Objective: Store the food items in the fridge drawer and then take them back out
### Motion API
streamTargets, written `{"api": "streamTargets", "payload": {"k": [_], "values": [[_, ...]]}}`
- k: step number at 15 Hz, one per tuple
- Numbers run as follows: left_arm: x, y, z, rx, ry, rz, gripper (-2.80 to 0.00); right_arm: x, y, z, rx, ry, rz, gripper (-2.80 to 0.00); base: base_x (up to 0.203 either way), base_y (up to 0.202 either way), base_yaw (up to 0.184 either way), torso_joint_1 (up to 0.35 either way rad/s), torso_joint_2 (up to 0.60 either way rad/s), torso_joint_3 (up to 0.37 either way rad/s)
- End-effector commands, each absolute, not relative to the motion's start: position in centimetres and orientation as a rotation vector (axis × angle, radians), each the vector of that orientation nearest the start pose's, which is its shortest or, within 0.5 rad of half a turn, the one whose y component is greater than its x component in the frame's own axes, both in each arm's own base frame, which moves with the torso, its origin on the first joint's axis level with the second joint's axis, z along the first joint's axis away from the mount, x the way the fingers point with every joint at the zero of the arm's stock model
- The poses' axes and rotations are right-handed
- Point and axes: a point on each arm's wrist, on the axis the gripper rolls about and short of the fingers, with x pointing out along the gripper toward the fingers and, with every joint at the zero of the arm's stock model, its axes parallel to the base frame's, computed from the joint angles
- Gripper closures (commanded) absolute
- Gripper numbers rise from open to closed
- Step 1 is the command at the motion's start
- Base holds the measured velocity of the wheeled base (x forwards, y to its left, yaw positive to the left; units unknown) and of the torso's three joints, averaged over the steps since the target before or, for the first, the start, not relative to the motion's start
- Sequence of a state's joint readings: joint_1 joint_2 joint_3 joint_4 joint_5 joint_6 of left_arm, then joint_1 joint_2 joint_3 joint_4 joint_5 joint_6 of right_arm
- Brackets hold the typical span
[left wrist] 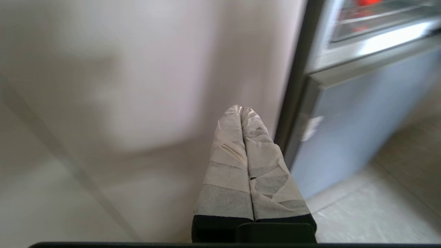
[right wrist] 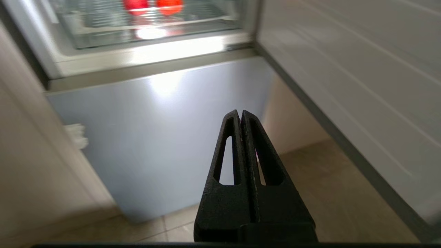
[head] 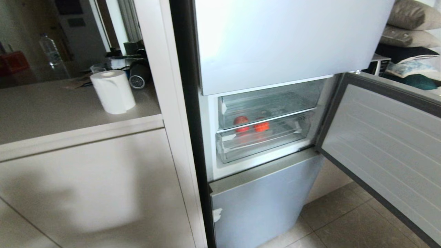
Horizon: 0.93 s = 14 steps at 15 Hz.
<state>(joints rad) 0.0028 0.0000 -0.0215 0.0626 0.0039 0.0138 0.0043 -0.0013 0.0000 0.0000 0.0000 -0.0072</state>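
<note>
The middle fridge compartment stands open, with two clear drawers stacked inside. The fridge drawer (head: 265,144) is the lower one and sits inside the compartment. Through its clear plastic I see the food items side by side near the back: a red fruit (head: 241,121) and, to its right, an orange-red fruit (head: 261,126). Both also show at the far edge of the right wrist view, red fruit (right wrist: 136,4) and orange-red fruit (right wrist: 169,5). My left gripper (left wrist: 241,107) hangs shut and empty beside the cabinet. Below the compartment, my right gripper (right wrist: 240,111) is shut and empty before the lower door. Neither arm shows in the head view.
The compartment's door (head: 386,144) is swung open to the right. A closed blue-grey door front (head: 262,203) lies below the drawers and another above. On the left, a counter (head: 51,117) carries a paper roll (head: 113,91) and a water bottle (head: 50,48). The floor is tiled.
</note>
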Motion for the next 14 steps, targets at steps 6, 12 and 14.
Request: {"api": "streamTargets", "payload": {"k": [6, 12, 14], "values": [[-2.44, 0.00, 7.50, 0.014, 0.043, 0.007, 0.00, -2.29, -0.01, 7.54, -0.009, -0.002, 0.005, 0.00, 0.004, -0.009, 0.172, 0.002, 0.00, 0.002], [-2.44, 0.01, 7.50, 0.014, 0.043, 0.006, 0.00, -2.29, 0.00, 7.53, -0.042, -0.001, 0.011, 0.00, 0.000, -0.002, 0.036, 0.000, 0.00, 0.001], [-2.44, 0.00, 7.50, 0.015, 0.043, 0.007, 0.00, -2.19, 0.01, 7.65, -0.074, 0.032, 0.013, 0.00, 0.000, 0.000, 0.000, 0.000, 0.00, 0.000]]}}
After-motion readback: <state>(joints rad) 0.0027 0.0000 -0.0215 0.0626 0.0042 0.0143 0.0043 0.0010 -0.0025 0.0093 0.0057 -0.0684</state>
